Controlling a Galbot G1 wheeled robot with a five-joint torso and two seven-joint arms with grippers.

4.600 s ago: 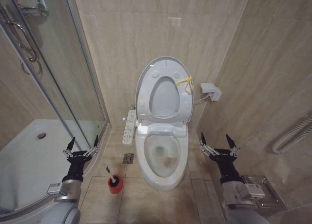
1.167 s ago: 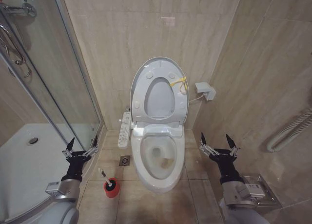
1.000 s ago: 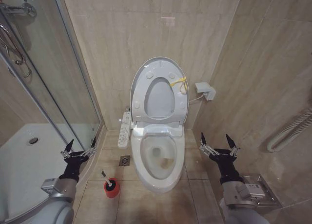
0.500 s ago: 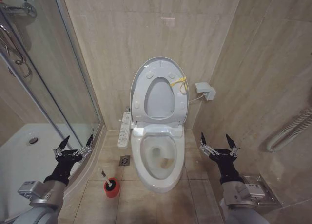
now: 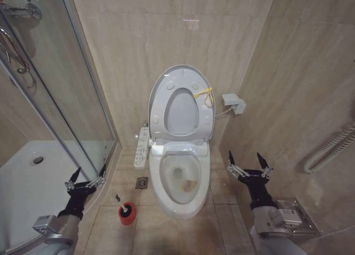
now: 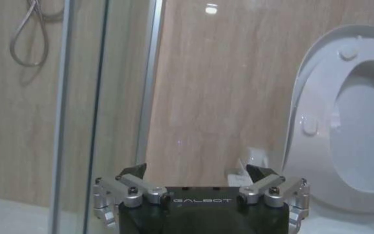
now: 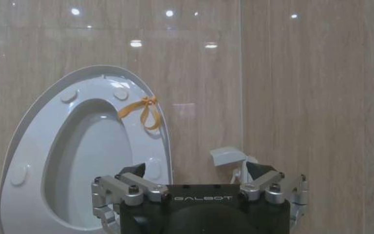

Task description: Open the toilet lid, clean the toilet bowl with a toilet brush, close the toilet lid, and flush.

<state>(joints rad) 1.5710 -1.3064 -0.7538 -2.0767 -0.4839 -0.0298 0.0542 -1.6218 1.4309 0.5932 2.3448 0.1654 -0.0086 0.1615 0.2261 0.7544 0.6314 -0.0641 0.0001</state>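
Observation:
The toilet lid [image 5: 182, 113] stands raised against the wall, with the ring seat [image 5: 160, 108] up in front of it and a yellow tie [image 5: 204, 92] at its right edge. Below it the toilet bowl [image 5: 180, 202] lies uncovered, a button panel [image 5: 142, 147] on its left side. The toilet brush [image 5: 120, 200] stands in its red cup [image 5: 127, 214] on the floor left of the bowl. My left gripper [image 5: 89, 173] hovers open above the floor, left of the brush. My right gripper [image 5: 245, 157] hangs open to the right of the bowl. The lid [image 6: 369, 136] also shows beyond the left gripper [image 6: 196, 170], and the lid [image 7: 89, 165] beyond the right gripper [image 7: 196, 168].
A glass shower enclosure [image 5: 66, 100] and its white tray [image 5: 22, 183] close off the left side. A floor drain [image 5: 142, 182] sits between brush and panel. A small wall box [image 5: 233, 104], a white hose [image 5: 327, 152] and a metal holder [image 5: 294, 213] are on the right.
Since the oldest frame the camera has shifted. Over the last second my left arm has swung outward to the left and its gripper now sits slightly lower. The right arm has not moved.

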